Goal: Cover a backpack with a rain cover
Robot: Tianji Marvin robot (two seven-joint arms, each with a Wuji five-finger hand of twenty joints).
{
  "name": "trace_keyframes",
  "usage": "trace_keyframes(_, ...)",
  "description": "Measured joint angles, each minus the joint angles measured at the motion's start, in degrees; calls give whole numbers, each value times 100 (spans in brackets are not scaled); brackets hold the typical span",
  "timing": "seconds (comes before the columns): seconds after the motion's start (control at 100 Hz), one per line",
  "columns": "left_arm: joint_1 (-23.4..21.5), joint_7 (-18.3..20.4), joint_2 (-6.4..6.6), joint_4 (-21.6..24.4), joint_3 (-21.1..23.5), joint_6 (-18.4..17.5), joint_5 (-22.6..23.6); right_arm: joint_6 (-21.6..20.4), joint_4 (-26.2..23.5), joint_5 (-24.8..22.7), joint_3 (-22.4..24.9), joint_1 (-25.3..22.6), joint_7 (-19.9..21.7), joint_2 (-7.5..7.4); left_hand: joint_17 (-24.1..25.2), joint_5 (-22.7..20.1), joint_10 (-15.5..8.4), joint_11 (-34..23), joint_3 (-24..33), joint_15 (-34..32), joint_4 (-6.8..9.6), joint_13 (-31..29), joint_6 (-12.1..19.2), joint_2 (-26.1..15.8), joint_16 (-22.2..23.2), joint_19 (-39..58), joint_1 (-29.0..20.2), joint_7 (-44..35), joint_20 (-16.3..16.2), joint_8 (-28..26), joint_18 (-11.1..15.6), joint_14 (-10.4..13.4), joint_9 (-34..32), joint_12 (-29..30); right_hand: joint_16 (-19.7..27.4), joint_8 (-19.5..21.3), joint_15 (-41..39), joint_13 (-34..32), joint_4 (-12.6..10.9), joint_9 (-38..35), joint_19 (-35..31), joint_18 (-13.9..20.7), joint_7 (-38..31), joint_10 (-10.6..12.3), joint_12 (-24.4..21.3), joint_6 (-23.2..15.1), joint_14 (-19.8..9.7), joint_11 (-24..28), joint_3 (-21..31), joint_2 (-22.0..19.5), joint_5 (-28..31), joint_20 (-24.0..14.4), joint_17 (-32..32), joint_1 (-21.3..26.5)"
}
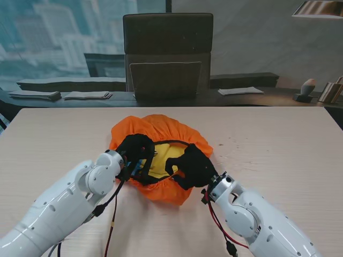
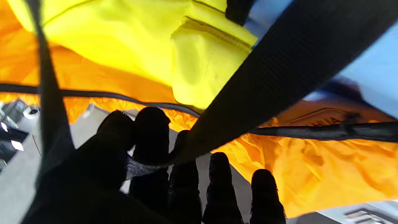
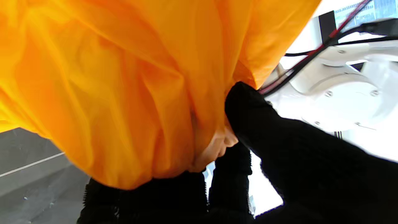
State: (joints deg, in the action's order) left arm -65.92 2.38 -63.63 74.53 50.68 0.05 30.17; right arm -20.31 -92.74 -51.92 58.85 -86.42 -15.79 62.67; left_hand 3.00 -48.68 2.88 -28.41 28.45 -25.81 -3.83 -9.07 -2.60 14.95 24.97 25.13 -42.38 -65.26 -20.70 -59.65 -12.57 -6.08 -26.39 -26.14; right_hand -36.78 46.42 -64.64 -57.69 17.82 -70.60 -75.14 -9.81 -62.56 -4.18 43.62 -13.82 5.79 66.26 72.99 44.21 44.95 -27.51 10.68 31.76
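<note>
The orange rain cover (image 1: 161,128) is stretched over the backpack in the middle of the table. Its opening faces up, showing the yellow back panel (image 1: 163,160). My left hand (image 1: 135,152) rests on the cover's left edge. In the left wrist view its fingers (image 2: 186,174) close on a broad black strap (image 2: 279,71), with the yellow panel (image 2: 205,62) and the cover's black hem (image 2: 326,132) beyond. My right hand (image 1: 192,166) sits at the opening's right side. The right wrist view shows its thumb (image 3: 248,109) and fingers pinching a fold of the orange cover (image 3: 124,93).
A dark office chair (image 1: 167,53) stands behind the table's far edge, by a low shelf with papers (image 1: 86,95). Red and black cables (image 1: 217,219) hang along both forearms. Pale tabletop (image 1: 278,144) lies on both sides of the pack.
</note>
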Motion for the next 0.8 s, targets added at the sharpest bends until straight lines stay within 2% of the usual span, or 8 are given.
trace_keyframes(0.17,830,1079,116,-354,-817,-534,124,-46,-60,48,9,-20,-198,39,12,-67,-156,0,-8,-1,110,6,209,-78,1,-353,133,-32,-92,-207,46,86,19,-4,0,0,0,0,-2,0,-1,-1,-85,0,0,-69,-1,3,0,0,61,0,40,0)
trace_keyframes(0.28,1359,1095,163,-651,-1476,-926,674,-50,-106,74,13,-20,-195,57,12,-54,-310,5,-276,-1,113,15,522,-224,2,-418,190,-18,-229,-277,103,154,174,-4,0,0,0,0,-4,0,-1,-1,-137,0,0,-138,-1,3,0,0,64,0,40,0)
trace_keyframes(0.38,1724,1084,195,-771,-2018,-845,1202,-52,-115,81,-5,-19,-203,61,-7,24,-367,28,-525,1,114,15,785,-359,2,-418,243,6,-249,-278,124,263,177,-4,0,0,0,0,-4,0,-1,-1,-138,0,0,-141,-1,4,0,0,65,0,42,0)
trace_keyframes(0.59,2020,801,-5,-1313,-2462,-319,845,-56,-115,163,-37,-43,-218,75,-11,252,-771,-29,-721,152,116,31,1007,-369,2,-356,238,280,-79,-90,134,271,288,-85,0,0,0,0,-4,0,-1,-1,-138,0,0,-143,-1,3,0,0,66,0,43,0)
trace_keyframes(0.64,2068,785,-40,-1389,-2554,-225,831,-75,-115,164,-40,-60,-219,77,-11,693,-772,7,-887,353,116,93,1212,-263,-79,-354,167,625,2,319,135,271,532,-79,0,0,0,0,-4,0,-1,-1,-139,0,0,-143,-1,4,0,0,66,0,44,0)
trace_keyframes(0.69,2141,861,-38,-1384,-2709,-83,833,-95,-116,163,-44,-74,-220,77,-6,1904,-773,141,-1192,754,116,196,1222,-114,-266,-353,419,1330,65,927,138,265,986,2,0,0,0,0,-4,0,-1,-1,-139,0,0,-143,-1,-1,0,0,66,0,44,0)
trace_keyframes(0.74,2203,1173,-9,-1292,-2797,30,893,-107,-116,159,-53,-84,-221,77,-2,3122,-745,967,-1353,1187,117,251,1013,187,-353,-353,804,2042,104,1768,141,211,1314,357,0,0,0,0,-4,0,-1,-1,-139,0,0,-143,-1,-2,0,0,66,0,45,0)
trace_keyframes(0.8,2158,1498,59,-1059,-2667,74,1133,-109,-116,152,-59,-90,-237,78,-2,3628,-482,1824,-1630,1562,117,318,961,485,-359,-353,874,3517,82,3198,146,195,1497,563,0,0,0,0,-4,0,-1,-1,-139,0,0,-143,-1,-3,0,0,66,0,45,0)
